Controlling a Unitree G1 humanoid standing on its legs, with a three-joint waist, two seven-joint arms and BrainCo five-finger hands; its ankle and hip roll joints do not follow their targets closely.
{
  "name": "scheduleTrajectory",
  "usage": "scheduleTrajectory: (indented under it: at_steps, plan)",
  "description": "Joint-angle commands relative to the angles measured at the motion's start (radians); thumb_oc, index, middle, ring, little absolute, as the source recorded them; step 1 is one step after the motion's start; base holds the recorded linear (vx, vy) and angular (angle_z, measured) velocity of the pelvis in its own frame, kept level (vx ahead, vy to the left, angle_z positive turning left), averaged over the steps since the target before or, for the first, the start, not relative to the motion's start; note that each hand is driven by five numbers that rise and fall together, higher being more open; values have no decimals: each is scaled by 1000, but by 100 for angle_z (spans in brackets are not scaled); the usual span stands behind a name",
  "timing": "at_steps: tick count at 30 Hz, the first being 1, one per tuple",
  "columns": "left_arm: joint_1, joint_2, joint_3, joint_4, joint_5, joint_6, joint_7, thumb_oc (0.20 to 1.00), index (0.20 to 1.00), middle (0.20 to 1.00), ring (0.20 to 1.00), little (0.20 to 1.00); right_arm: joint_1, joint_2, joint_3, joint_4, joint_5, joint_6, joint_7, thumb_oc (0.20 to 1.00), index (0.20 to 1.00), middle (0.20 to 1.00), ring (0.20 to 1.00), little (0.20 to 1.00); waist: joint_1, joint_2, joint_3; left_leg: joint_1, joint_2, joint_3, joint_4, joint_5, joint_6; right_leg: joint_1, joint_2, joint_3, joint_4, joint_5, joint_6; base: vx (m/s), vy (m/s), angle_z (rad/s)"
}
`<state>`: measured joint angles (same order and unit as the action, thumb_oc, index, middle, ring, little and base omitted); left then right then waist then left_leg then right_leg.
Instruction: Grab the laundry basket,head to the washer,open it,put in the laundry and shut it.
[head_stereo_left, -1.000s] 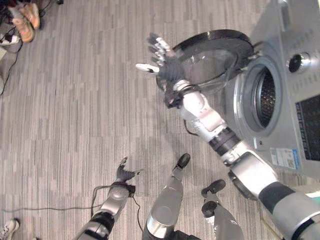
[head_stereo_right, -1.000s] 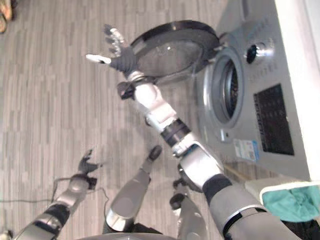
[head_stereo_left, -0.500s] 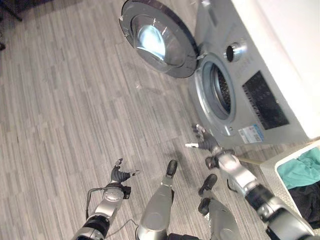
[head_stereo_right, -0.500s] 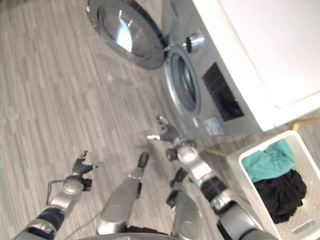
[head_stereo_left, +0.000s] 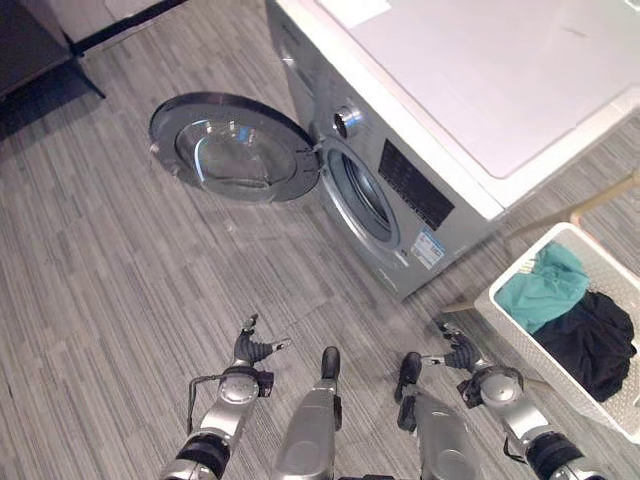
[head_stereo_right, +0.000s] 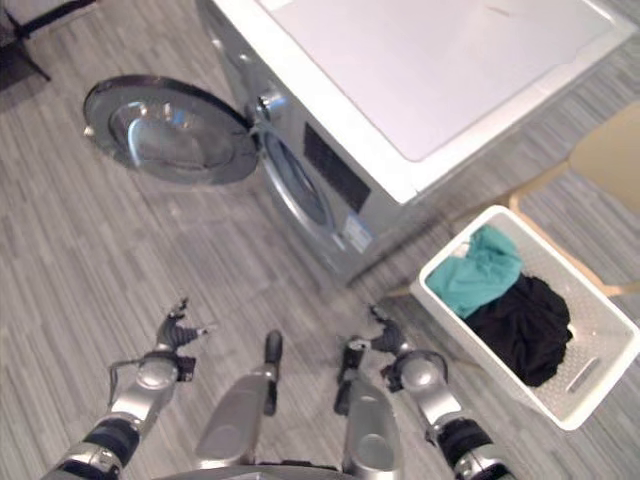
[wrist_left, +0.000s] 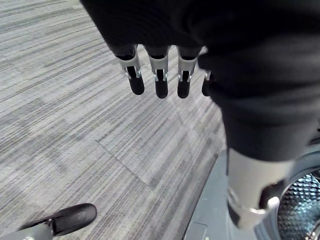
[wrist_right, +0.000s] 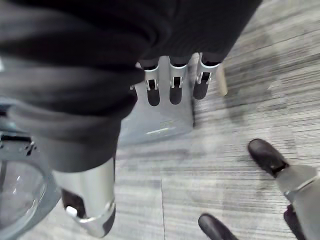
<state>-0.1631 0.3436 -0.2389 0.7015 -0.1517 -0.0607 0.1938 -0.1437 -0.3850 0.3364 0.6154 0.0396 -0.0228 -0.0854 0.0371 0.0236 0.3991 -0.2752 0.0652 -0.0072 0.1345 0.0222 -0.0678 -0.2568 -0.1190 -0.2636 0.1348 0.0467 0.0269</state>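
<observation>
Standing open on the grey plank floor (head_stereo_left: 110, 250), washer (head_stereo_left: 420, 130) with round door (head_stereo_left: 232, 148) swung wide beside the empty drum opening (head_stereo_left: 362, 205). White laundry basket (head_stereo_right: 590, 375) set down just right of the washer, teal garment (head_stereo_right: 478, 272) and black garment (head_stereo_right: 525, 325) inside it, not yet loaded. Left hand (head_stereo_left: 250, 348) and right hand (head_stereo_left: 462, 357) low before the washer, fingers relaxed, holding nothing. Done: fetching, opening. Left, by judgement: loading, shutting.
</observation>
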Motion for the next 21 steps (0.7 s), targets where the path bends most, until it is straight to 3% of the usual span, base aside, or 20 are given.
scheduleTrajectory:
  at_steps: [1, 5, 7, 8, 10, 17, 18, 21]
  plan:
    - [-21, 52, 20, -39, 12, -31, 47, 1000, 1000, 1000, 1000, 1000, -9, 29, -2, -36, -21, -24, -34, 1000, 1000, 1000, 1000, 1000, -15, -64, -25, -59, 34, 30, -13, 23, -31, 70, -54, 55, -47, -109, 109, 77, 347, -39]
    - [-126, 113, 28, 37, 38, -29, 93, 1000, 1000, 1000, 1000, 1000, -14, 31, -15, -55, -12, -24, -41, 1000, 1000, 1000, 1000, 1000, -32, -100, -19, -72, 16, 86, -9, 8, -16, 16, -81, 102, -38, -70, 131, 45, 244, -62]
    - [-268, 210, 43, 151, 34, -22, 141, 1000, 1000, 1000, 1000, 1000, -36, 22, -16, -80, 12, -34, -54, 1000, 1000, 1000, 1000, 1000, -51, -129, -6, -92, 10, 125, -9, 0, -3, -21, -98, 115, -57, -20, 148, 54, 188, -70]
    - [-269, 210, 42, 152, 34, -22, 141, 1000, 1000, 1000, 1000, 1000, -36, 22, -16, -80, 12, -34, -54, 1000, 1000, 1000, 1000, 1000, -50, -130, -5, -92, 10, 126, -9, 0, -3, -21, -98, 115, -57, -20, 148, 61, 203, -57]
    - [-451, 363, 42, 277, 38, -12, 157, 1000, 1000, 1000, 1000, 1000, -85, -13, -19, -133, 43, -56, -62, 1000, 1000, 1000, 1000, 1000, -73, -156, 27, -113, 12, 153, -12, -4, 7, -54, -109, 114, -84, 29, 166, 43, 199, -46]
    - [-666, 537, -1, 409, 64, 16, 159, 1000, 1000, 1000, 1000, 1000, -138, -69, -23, -218, 76, -87, -64, 1000, 1000, 1000, 1000, 1000, -91, -194, 71, -164, 20, 159, 15, -15, 13, -106, -111, 86, -95, 73, 185, 28, 53, -12]
    - [-689, 566, -11, 432, 81, 26, 157, 1000, 1000, 1000, 1000, 1000, -140, -79, -24, -229, 85, -92, -60, 1000, 1000, 1000, 1000, 1000, -93, -195, 70, -157, 27, 149, 22, -46, 7, -99, -102, 91, -97, 61, 194, 115, 21, -9]
    - [-737, 668, -14, 478, 138, 56, 157, 1000, 1000, 1000, 1000, 1000, -140, -113, -48, -278, 105, -113, -50, 1000, 1000, 1000, 1000, 1000, -96, -213, 87, -171, 37, 146, 54, -68, 13, -108, -96, 86, -102, 79, 201, 88, 23, -13]
